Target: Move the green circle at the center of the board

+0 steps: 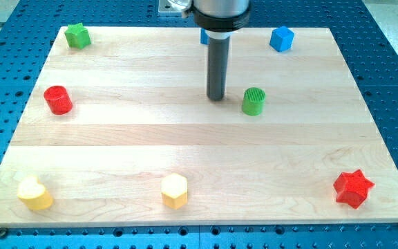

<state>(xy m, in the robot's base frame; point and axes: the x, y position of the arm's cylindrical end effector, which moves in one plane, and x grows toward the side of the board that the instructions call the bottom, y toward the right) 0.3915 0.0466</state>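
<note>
The green circle (253, 101) is a small ribbed cylinder standing on the wooden board (199, 149), right of the middle and in the upper half. My tip (217, 97) rests on the board just to the left of the green circle, with a small gap between them. The dark rod rises from the tip to the view's top.
A green star (78, 35) is at the top left, a red cylinder (58, 99) at the left, a blue cube (281, 39) at the top right. Another blue block (203, 37) is half hidden behind the rod. A yellow heart (34, 194), a yellow hexagon (174, 191) and a red star (353, 188) line the bottom.
</note>
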